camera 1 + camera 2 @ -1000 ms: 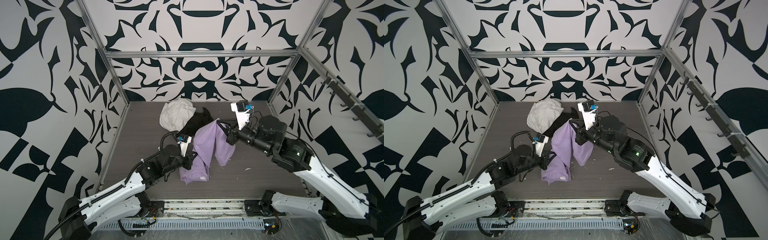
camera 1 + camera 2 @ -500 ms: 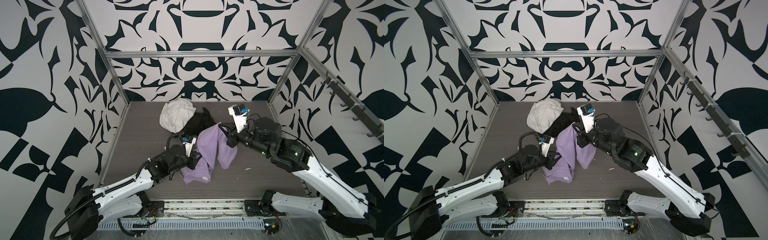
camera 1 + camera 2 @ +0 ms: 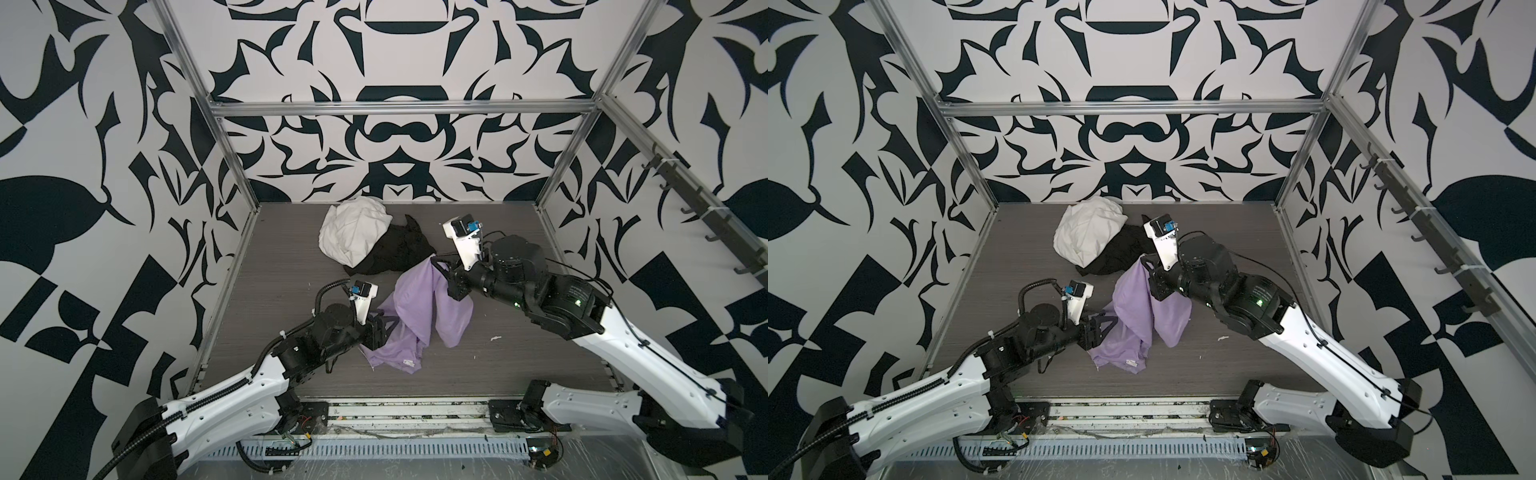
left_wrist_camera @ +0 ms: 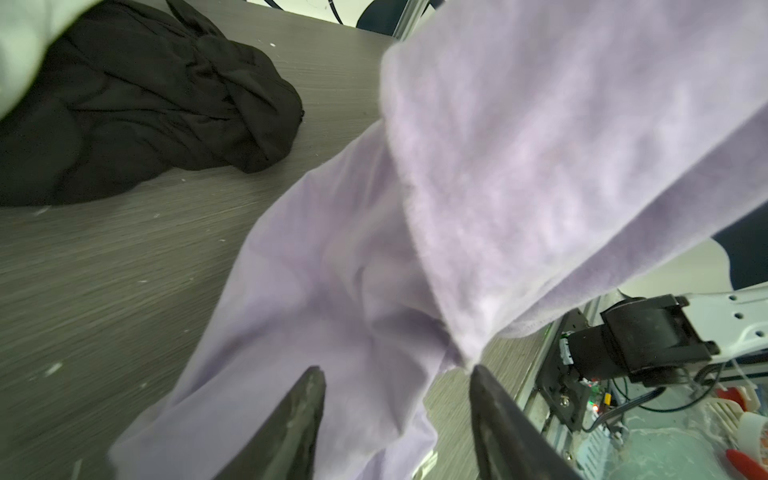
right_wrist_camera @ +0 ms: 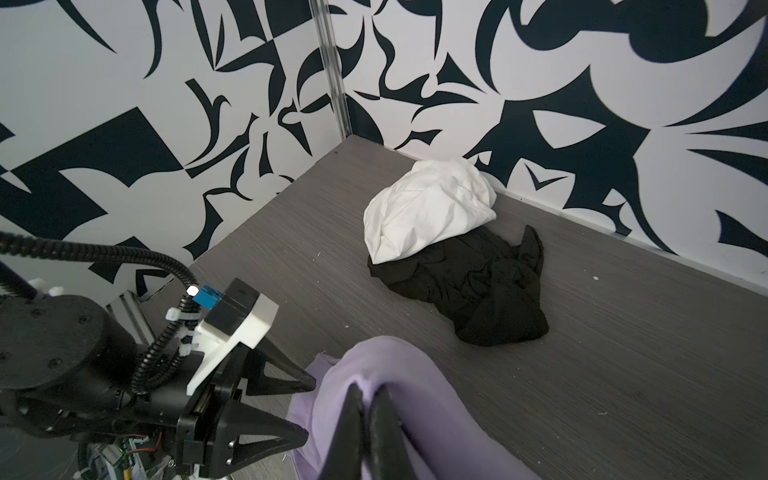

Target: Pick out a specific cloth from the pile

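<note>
The cloth (image 3: 419,307) looked light and very soft. It hung in loose folds from one high point, and its lower part lay crumpled on the table (image 3: 291,270). Such fabric would probably not slip out easily, but it has no stiffness, so a single pinch lifts only a bunch while the rest drags. A good place to take hold seemed to be a thick fold or the hem low down, well apart from the upper pinch.

The right gripper (image 5: 370,401) had its jaws pressed together on a ridge of the fabric at the top. The left gripper (image 4: 395,374) had its jaws spread and held nothing, with the fabric just in front of the tips.

The cloth was plain lavender, with a small pale label near its lower edge. It was in front of the pile (image 3: 374,245), where the white cloth (image 3: 353,232) lay partly on the black cloth (image 3: 399,253). In both wrist views, bare table showed between the cloth and the pile.
</note>
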### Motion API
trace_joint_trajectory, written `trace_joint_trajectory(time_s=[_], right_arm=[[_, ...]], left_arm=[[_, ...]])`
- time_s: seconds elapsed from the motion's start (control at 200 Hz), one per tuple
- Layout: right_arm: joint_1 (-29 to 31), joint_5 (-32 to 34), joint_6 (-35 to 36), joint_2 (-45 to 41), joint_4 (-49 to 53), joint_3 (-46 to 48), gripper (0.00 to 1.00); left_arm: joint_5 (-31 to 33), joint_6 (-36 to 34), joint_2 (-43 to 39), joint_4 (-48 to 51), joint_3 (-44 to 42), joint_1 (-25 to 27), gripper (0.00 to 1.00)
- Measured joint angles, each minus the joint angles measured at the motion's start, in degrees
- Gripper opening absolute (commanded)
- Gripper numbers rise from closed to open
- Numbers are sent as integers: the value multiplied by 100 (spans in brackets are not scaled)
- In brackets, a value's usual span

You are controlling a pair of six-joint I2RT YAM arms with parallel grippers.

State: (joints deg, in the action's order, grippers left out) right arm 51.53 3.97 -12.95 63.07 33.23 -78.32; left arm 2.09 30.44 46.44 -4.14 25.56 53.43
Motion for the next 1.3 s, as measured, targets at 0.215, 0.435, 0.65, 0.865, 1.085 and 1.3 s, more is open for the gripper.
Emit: trace_joint_trajectory(time_s=[0.215,0.435,0.65,0.865,1.085,1.3], right_arm=[[0,-415,-90,271,-4,15,0],[0,-874,-363,426,-122,219,0],[0,-1377,-713,686,-330,428,0],[101,-1818,-940,1095,-627,470,0],[520,-2109,-802,1692,-826,468,0],[774,-2291,-573,2280,-914,415,0]], left_arm=[[144,0,-485,214,-61,0,64],[186,20,-570,455,-61,0,63],[592,87,-1047,817,-61,0,63],[1287,177,-1475,1392,-61,0,63],[1958,472,-1569,2046,-33,0,64],[2310,728,-1593,2455,-28,0,64]])
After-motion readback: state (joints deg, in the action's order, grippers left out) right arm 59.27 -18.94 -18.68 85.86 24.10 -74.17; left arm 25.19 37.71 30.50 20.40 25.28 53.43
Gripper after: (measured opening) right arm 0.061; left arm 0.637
